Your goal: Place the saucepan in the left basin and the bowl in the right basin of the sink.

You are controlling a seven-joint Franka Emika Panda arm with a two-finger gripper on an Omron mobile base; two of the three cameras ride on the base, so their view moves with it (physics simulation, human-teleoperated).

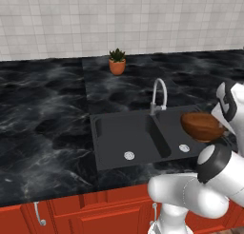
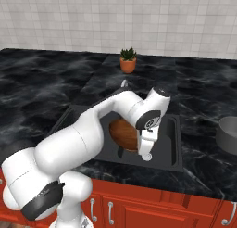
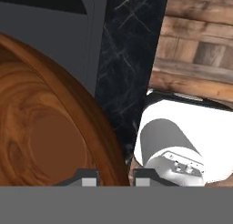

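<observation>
Wood grain of the bowl (image 3: 50,127) looms closest to us, its rim pinched between our gripper (image 3: 113,177) tips. We hold it tilted above the right basin (image 1: 183,133) of the sink (image 1: 102,147) (drain almost straight below). Release looks like a short descent. Our saucepan (image 2: 227,135) waits on the counter (image 2: 203,106), well right.

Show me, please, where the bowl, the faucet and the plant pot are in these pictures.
bowl (image 1: 202,126), left base view, on its brown outer side.
faucet (image 1: 161,88), left base view, on the curved silver neck.
plant pot (image 2: 127,65), right base view, on the terracotta wall.
</observation>
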